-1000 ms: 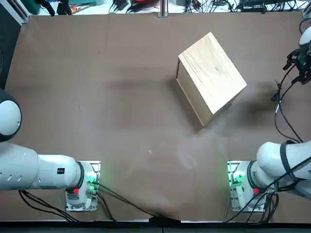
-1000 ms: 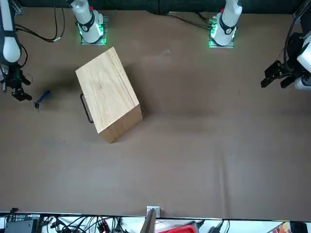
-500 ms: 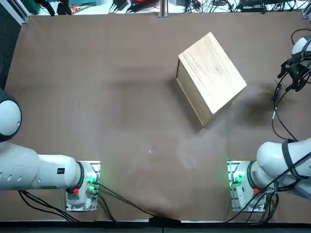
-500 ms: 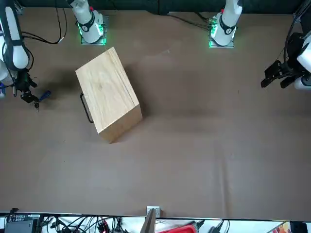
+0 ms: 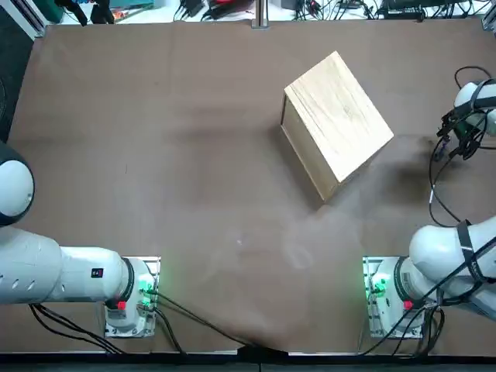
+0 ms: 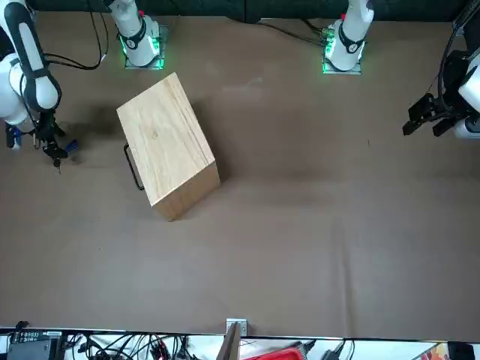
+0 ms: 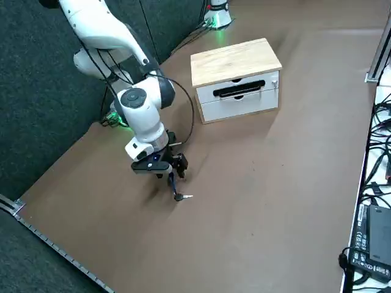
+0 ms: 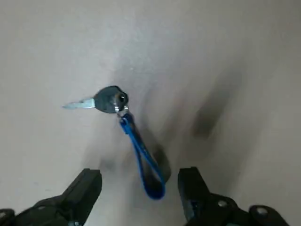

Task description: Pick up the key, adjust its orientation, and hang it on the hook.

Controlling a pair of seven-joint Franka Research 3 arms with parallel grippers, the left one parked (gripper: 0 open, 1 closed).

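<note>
The key (image 8: 110, 100) lies flat on the brown table, a small black-headed key with a silver blade and a blue strap loop (image 8: 143, 165) on it. My right gripper (image 8: 138, 186) is open and low over it, one finger on each side of the strap, touching nothing. From the right side, the gripper (image 7: 171, 174) hangs just above the key (image 7: 181, 196). In the front view the gripper (image 6: 54, 150) covers most of the key (image 6: 69, 148). The wooden box (image 5: 337, 124) lies apart, with the hook, a small one (image 6: 133, 166), near the edge of its white front (image 7: 238, 90).
A black cable (image 5: 434, 186) loops from the right arm down to its base (image 5: 387, 291). The table's edge (image 7: 61, 250) runs well away from the gripper. Loose cables and devices (image 7: 372, 244) lie beyond the table's far edge.
My right gripper has moved in from the table's edge toward the box and come down over the key. The key and the box have stayed put.
</note>
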